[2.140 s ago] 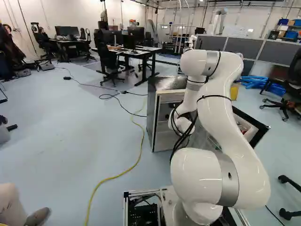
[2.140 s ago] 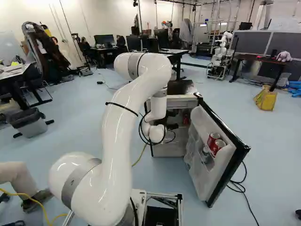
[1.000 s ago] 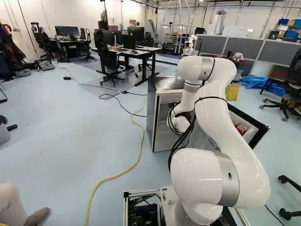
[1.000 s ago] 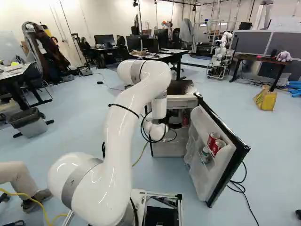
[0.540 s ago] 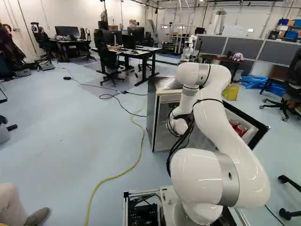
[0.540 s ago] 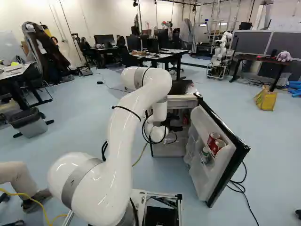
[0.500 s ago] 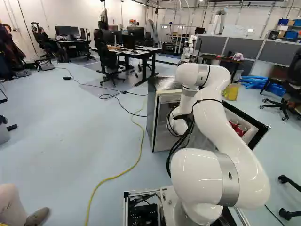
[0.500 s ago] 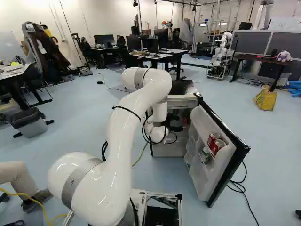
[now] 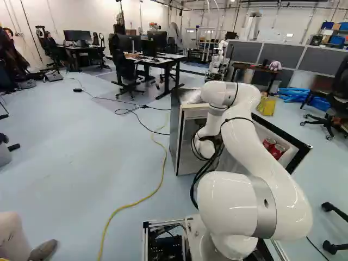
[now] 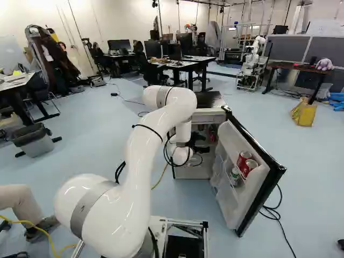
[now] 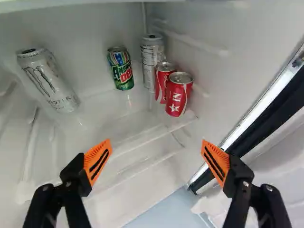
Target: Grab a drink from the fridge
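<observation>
From the left of the left base view, passes a black chair [image 9: 124, 68], then a yellow cable [image 9: 131, 205] curving over the floor [image 9: 65, 163], then comes to the fridge [image 9: 176, 130], opened wide. Bends down in front of that with the white arm [image 9: 255, 157], and further right has blue tubes [image 9: 296, 94] lying beyond the door [image 9: 296, 147].

In the right base view, begins with a grey bin [image 10: 35, 144], then reaches the gripper [image 10: 202, 143] at the mouth of the fridge. Has the fingers [image 11: 98, 161] parted wide and released, well apart from every can (quite a choice of drinks, really).

In the wrist view, shows the drinks standing inside the fridge, ahead of the fingers. Starts with a tall pale can [image 11: 51, 80], farthest from the door; goes on to a green and blue can [image 11: 120, 69], then a tall silver can [image 11: 152, 61] near the corner. Ends with two red cans [image 11: 179, 95] close together beside that one, nearest the door.

Back in the right base view, holds more on the door shelf: a green and white can [image 10: 235, 175] and a red pair [image 10: 250, 167]. Finishes at the right with a yellow bag [image 10: 305, 114] on the floor.
</observation>
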Controlling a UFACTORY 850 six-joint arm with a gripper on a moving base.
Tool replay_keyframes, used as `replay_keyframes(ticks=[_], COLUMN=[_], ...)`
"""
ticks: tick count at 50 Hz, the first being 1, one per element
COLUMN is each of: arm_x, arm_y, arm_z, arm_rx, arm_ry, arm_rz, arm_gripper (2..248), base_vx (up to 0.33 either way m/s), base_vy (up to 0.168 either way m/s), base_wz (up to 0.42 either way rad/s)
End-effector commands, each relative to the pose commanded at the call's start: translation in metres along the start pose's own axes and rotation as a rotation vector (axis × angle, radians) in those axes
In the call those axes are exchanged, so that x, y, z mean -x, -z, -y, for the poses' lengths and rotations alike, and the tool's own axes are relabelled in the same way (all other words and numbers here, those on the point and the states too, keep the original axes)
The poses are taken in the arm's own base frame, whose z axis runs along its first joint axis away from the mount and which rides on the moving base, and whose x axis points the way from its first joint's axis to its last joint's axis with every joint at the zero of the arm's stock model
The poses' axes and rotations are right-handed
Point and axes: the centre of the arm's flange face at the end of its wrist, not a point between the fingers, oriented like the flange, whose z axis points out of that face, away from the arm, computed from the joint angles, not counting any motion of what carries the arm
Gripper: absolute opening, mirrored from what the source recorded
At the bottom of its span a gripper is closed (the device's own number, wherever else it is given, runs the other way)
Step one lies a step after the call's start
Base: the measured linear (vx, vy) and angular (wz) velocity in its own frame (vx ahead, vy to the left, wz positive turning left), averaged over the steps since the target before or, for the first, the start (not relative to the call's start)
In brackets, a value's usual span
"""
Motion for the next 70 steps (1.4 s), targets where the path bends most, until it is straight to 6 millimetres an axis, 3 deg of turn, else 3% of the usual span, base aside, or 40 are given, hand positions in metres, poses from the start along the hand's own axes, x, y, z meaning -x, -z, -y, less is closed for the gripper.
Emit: replay_keyframes(ticks=[12, 43, 68, 70], arm_x=[0.009, 0.003, 0.002, 0.002], arm_y=[-0.011, -0.031, -0.033, -0.033], arm_z=[0.001, 0.006, 0.006, 0.006], arm_rx=[0.015, 0.047, 0.053, 0.053], arm_ry=[-0.006, -0.022, -0.024, -0.024], arm_rz=[-0.023, -0.124, -0.138, -0.138], arm_gripper=[247, 247, 247, 235], base_vx=[0.000, 0.000, 0.000, 0.000], base_vy=[0.000, 0.000, 0.000, 0.000], base_wz=[0.000, 0.000, 0.000, 0.000])
